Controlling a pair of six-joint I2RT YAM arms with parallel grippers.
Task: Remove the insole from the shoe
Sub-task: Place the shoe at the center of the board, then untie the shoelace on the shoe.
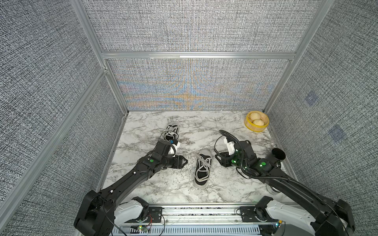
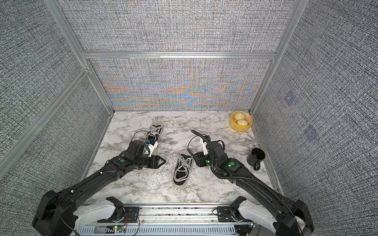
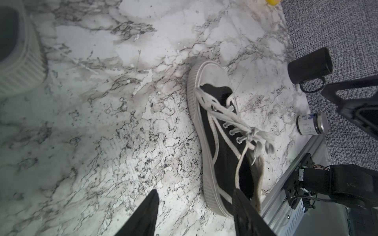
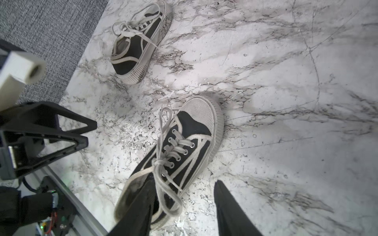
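A black canvas shoe [image 1: 202, 168] [image 2: 182, 171] with white laces lies mid-table, toe end toward the back. Its opening [image 4: 131, 196] is dark, and the insole does not show. My right gripper [image 1: 216, 158] [image 4: 185, 180] is just right of the toe end, open. Both of its fingers [image 4: 141, 204] hang over bare marble beside the shoe. My left gripper [image 1: 185, 161] [image 3: 195, 192] is open just left of the shoe, holding nothing. In the left wrist view, one finger [image 3: 243, 210] overlaps the heel.
A second matching shoe [image 1: 172, 130] [image 4: 139, 43] lies farther back on the left. A yellow basket [image 1: 263, 127] with two buns stands in the back right corner. A black mug [image 1: 277, 156] and a small can [image 3: 312, 126] are by the right wall. Grey panels enclose the marble table [image 1: 235, 183].
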